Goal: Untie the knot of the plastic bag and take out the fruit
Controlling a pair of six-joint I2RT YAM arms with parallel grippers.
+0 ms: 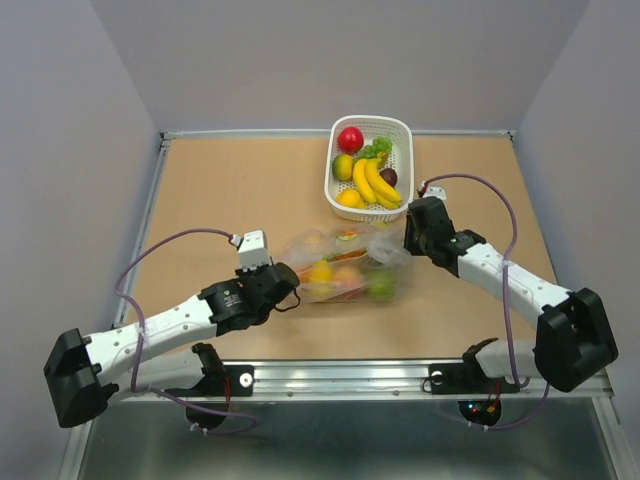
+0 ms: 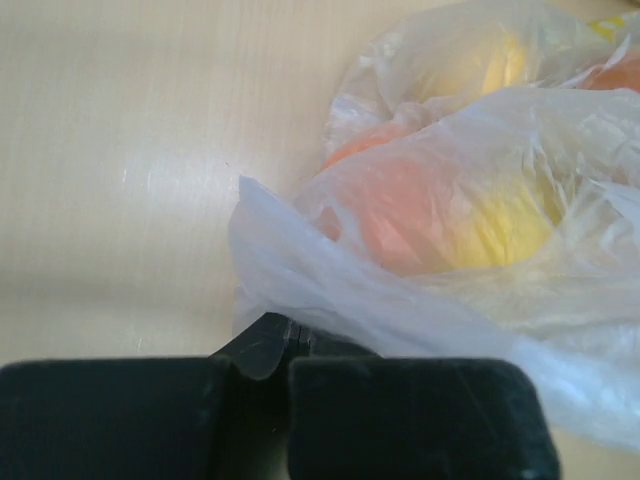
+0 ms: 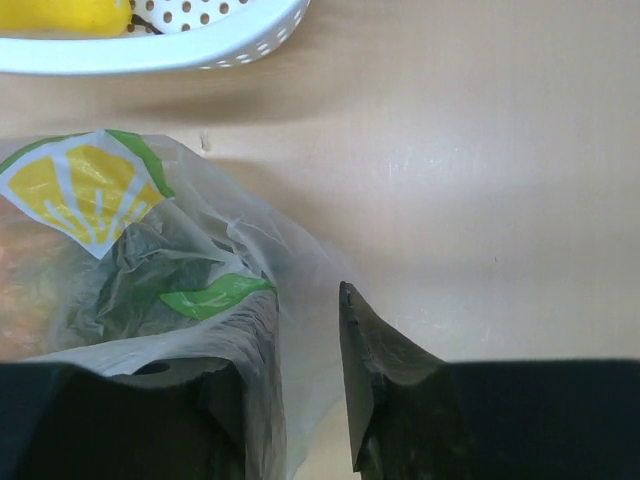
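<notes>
The plastic bag (image 1: 345, 262), clear with citrus-slice prints, lies on the table in the middle. Fruit shows through it: a yellow one (image 1: 321, 270), a green one (image 1: 381, 285) and orange ones. My left gripper (image 1: 293, 292) is at the bag's left end. In the left wrist view it (image 2: 288, 335) is shut on a fold of the bag (image 2: 330, 290), next to a peach (image 2: 400, 200). My right gripper (image 1: 408, 243) is at the bag's right edge. Its jaws (image 3: 305, 300) stand apart, with bag film (image 3: 200, 250) draped over the left finger. I cannot make out the knot.
A white slotted basket (image 1: 404, 135) stands behind the bag at the back, holding a red apple (image 1: 350, 138), bananas (image 1: 372, 182) and other fruit. Its rim (image 3: 150, 52) shows at the top of the right wrist view. The table's metal front rail (image 1: 340, 378) runs by the arm bases.
</notes>
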